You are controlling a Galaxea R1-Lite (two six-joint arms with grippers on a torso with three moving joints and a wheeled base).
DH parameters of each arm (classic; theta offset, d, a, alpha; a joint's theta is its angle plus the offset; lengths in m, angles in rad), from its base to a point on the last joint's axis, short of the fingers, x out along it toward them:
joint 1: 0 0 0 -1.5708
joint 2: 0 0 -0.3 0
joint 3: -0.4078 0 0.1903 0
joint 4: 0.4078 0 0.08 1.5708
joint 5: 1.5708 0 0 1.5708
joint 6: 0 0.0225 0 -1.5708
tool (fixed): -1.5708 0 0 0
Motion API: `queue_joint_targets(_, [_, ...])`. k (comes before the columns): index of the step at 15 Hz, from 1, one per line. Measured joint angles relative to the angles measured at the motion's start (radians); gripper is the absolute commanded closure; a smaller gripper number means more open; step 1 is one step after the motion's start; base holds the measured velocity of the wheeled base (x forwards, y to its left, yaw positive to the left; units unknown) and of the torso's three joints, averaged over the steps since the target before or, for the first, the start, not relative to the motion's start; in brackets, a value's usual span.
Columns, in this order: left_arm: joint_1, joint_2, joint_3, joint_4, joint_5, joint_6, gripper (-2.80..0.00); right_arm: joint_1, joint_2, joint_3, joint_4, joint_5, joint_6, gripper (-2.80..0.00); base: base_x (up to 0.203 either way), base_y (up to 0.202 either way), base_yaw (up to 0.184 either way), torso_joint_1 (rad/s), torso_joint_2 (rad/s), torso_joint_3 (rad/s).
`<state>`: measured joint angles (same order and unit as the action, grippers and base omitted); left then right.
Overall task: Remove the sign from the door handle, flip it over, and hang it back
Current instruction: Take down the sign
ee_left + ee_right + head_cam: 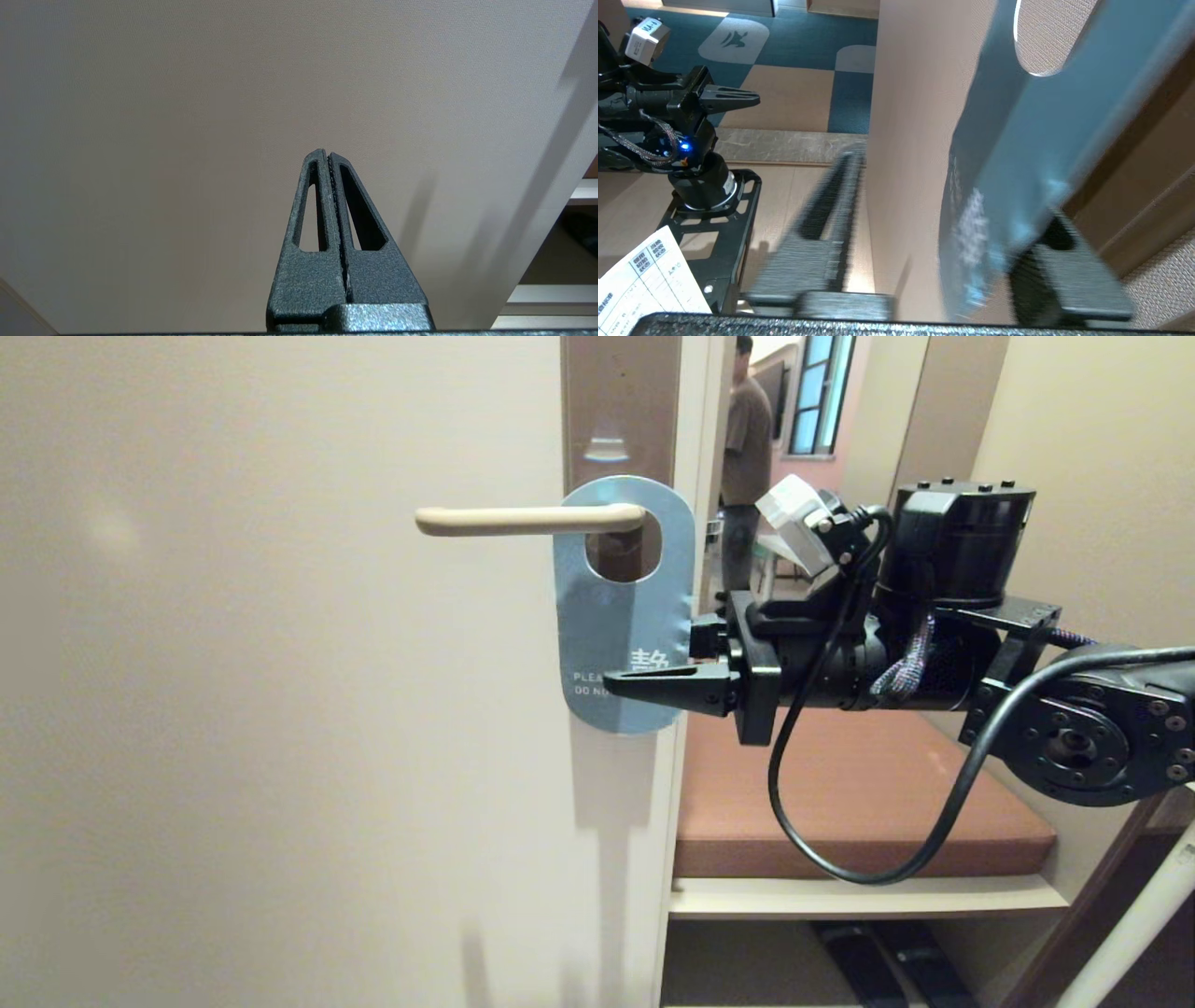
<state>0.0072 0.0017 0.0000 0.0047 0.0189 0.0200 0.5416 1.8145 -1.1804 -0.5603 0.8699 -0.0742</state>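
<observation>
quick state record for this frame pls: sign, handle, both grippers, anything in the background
sign: hangs by its oval hole on the door handle, slate-blue DO NOT DISTURB face outward
door handle: cream lever, level, on a brownish-grey backplate
right gripper: at the sign's right edge, one finger on each side of the card, gap visible, not yet clamped
left gripper: shut, holding nothing, facing the plain door
task stage: sign not yet taken off
background: person standing past the door edge; brown cushion below the right arm

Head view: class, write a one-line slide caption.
Right gripper straddles the right edge of the blue sign hanging on the door handle.
</observation>
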Motion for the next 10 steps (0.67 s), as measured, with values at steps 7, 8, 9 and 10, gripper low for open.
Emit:
queue_joint_targets(7, [0.000,0.000,0.000,0.000,0.000,0.000,0.00,-0.002,-0.001,0.009,-0.028,-0.020,-0.002,0.00,0.000,0.000,0.000,0.000,0.00,0.000])
queue_joint_targets(8, [0.000,0.000,0.000,0.000,0.000,0.000,0.00,-0.002,-0.001,0.011,-0.028,-0.036,-0.001,0.00,0.000,0.000,0.000,0.000,0.00,0.000])
queue_joint_targets(9, [0.000,0.000,0.000,0.000,-0.001,0.000,0.00,-0.002,-0.002,0.014,-0.028,-0.062,-0.002,0.00,0.000,0.000,0.000,0.000,0.00,0.000])
queue_joint_targets(10, [0.000,0.000,0.000,0.000,0.000,0.000,0.00,0.000,-0.002,0.015,-0.028,-0.091,-0.002,0.00,0.000,0.000,0.000,0.000,0.00,0.000])
